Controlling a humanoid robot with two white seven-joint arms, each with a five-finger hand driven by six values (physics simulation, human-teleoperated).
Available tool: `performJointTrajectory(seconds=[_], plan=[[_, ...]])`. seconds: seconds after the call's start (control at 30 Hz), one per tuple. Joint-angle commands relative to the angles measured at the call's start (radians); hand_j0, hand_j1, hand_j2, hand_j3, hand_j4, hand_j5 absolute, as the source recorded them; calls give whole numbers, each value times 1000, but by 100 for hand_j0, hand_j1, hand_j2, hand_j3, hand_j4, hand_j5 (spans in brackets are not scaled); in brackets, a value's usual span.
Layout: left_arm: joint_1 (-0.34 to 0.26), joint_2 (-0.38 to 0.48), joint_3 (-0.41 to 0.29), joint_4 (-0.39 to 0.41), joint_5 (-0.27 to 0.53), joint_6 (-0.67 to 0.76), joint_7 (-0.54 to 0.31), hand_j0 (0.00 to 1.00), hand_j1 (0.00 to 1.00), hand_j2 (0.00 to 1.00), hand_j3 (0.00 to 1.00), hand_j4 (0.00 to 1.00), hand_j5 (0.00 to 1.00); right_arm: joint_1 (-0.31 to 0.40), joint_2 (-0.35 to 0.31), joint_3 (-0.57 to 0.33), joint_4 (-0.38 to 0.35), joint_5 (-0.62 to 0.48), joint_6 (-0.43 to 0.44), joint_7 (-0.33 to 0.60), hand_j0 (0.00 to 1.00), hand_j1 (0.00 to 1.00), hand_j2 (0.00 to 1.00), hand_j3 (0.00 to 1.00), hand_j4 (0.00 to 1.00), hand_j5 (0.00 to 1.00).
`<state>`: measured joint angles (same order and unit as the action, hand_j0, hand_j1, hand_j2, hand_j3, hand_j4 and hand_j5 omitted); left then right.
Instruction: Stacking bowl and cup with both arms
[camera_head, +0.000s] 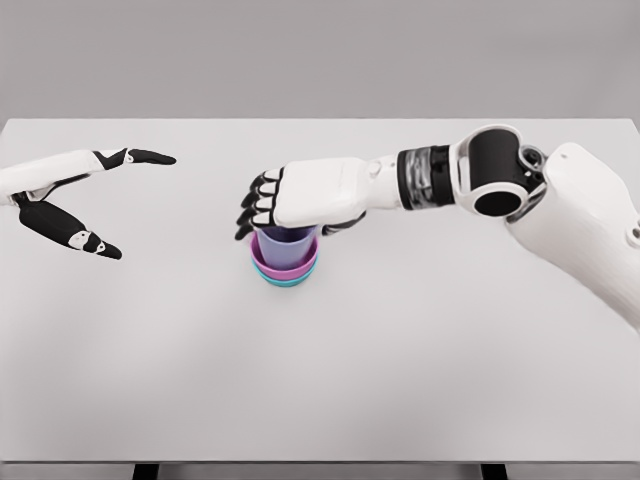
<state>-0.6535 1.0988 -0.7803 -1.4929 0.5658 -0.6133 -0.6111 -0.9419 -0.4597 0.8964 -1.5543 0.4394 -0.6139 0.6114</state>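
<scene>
A purple cup (286, 250) stands upright inside a pink bowl (283, 268), which sits in a teal bowl (288, 282) at the table's middle. My right hand (290, 215) reaches in from the right and covers the cup's rim. Its fingers (256, 205) curl down on the cup's left and the thumb (338, 227) presses on its right, so the cup's top is hidden. My left hand (100, 200) hovers at the far left of the table, well apart from the stack, thumb and fingers spread with nothing between them.
The stack stands on a white table (400, 360) whose front edge runs along the bottom of the view. My right forearm (430, 178) crosses above the table from the right.
</scene>
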Motion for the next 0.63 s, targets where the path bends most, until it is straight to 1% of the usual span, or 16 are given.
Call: performJointTrajectory(seconds=[0.0, 0.03, 0.07, 0.1, 0.13, 0.17, 0.2, 0.23, 0.3, 0.33, 0.37, 0.43, 0.6], plan=[[0, 1, 1, 0, 8, 2, 0, 100, 100, 100, 100, 100, 100, 3, -17, -48, -39, -13, 3, -1, 100, 100, 100, 100, 100, 100], [0, 1, 1, 0, 8, 2, 0, 100, 100, 100, 100, 100, 100, 9, -30, -117, -53, -14, 3, -1, 100, 100, 100, 100, 100, 100], [0, 1, 1, 0, 9, 2, 0, 100, 100, 100, 100, 100, 100, 20, -62, -195, -69, -16, 3, -1, 100, 100, 100, 100, 100, 100], [0, 1, 1, -1, 9, 2, 0, 100, 100, 100, 100, 100, 100, 63, -103, -286, -69, -18, 3, -1, 100, 100, 100, 100, 100, 100], [0, 3, 1, -1, 8, 2, 0, 100, 100, 100, 100, 100, 100, 92, -120, -333, -59, -19, 3, -1, 100, 100, 100, 100, 100, 100], [2, 3, 3, 0, 8, 2, 0, 100, 100, 100, 100, 100, 100, 126, -160, -376, -43, -22, 3, -1, 100, 100, 100, 100, 100, 100], [2, 3, 3, 0, 8, 2, 0, 100, 100, 100, 100, 100, 100, 135, -181, -389, -32, -22, 3, -1, 100, 100, 100, 100, 100, 100], [3, 4, 3, 7, 8, 2, 0, 100, 100, 100, 100, 100, 100, 164, -229, -424, 6, -22, 3, -1, 100, 100, 100, 100, 100, 100], [14, 4, 6, 7, 9, 2, 0, 100, 100, 100, 100, 100, 100, 199, -258, -493, 80, -24, 3, -1, 100, 100, 100, 100, 100, 100], [15, 4, 7, 5, 8, 2, 0, 100, 100, 100, 100, 100, 100, 209, -266, -511, 117, -25, 3, -1, 100, 100, 100, 100, 100, 100], [15, 6, 7, 8, 8, 2, 0, 100, 100, 100, 100, 100, 100, 213, -292, -510, 157, -41, 3, -1, 100, 100, 100, 100, 100, 100], [18, 7, 7, 7, 8, 2, 0, 100, 100, 100, 100, 100, 100, 215, -304, -508, 192, -50, 3, -1, 100, 100, 100, 100, 100, 100], [28, 6, 16, 7, 6, 2, 0, 100, 100, 100, 100, 100, 100, 219, -295, -494, 177, -50, 3, -1, 100, 100, 100, 100, 100, 100]])
